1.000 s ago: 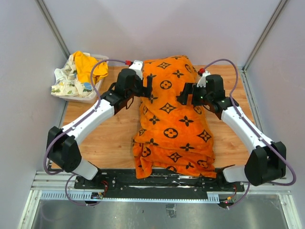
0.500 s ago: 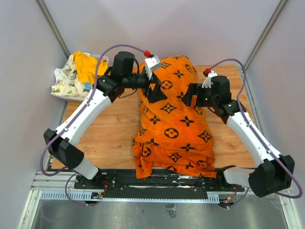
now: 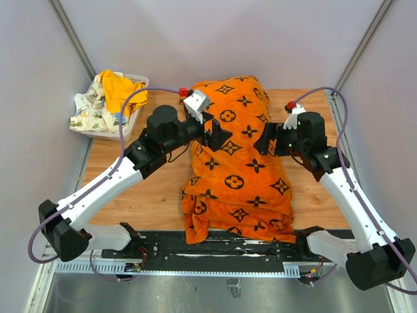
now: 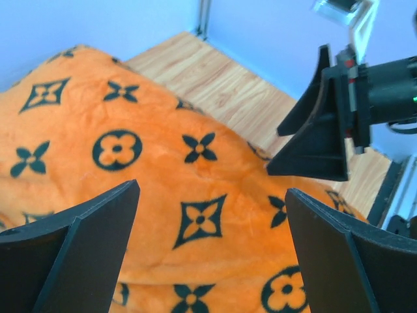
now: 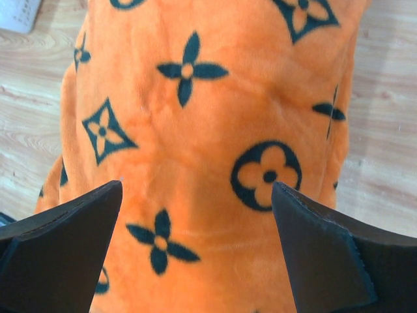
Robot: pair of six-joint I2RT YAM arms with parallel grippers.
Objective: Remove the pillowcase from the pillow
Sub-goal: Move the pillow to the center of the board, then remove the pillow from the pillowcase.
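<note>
The bright-orange pillowcase (image 3: 238,166) with black flower motifs lies lengthwise down the middle of the wooden table and wraps the pillow fully, so the white pillow is hidden. Its near end lies folded at the table's front edge. My left gripper (image 3: 218,135) is open and hovers over the case's upper left part. My right gripper (image 3: 267,140) is open over its upper right side. In the left wrist view the open left gripper (image 4: 212,195) frames orange fabric (image 4: 156,189), with the right gripper's black fingers (image 4: 313,147) beyond. In the right wrist view the open right gripper (image 5: 195,192) frames the fabric (image 5: 195,111).
A clear bin (image 3: 140,83) at the back left holds a plain yellow-orange cloth (image 3: 120,91) and a white printed cloth (image 3: 88,111). Grey walls close in the table on three sides. A black rail (image 3: 215,244) runs along the near edge.
My left arm has swung from the case's left side up and over it, toward the middle. My right gripper has drifted slightly right and nearer. The pillowcase has not moved.
</note>
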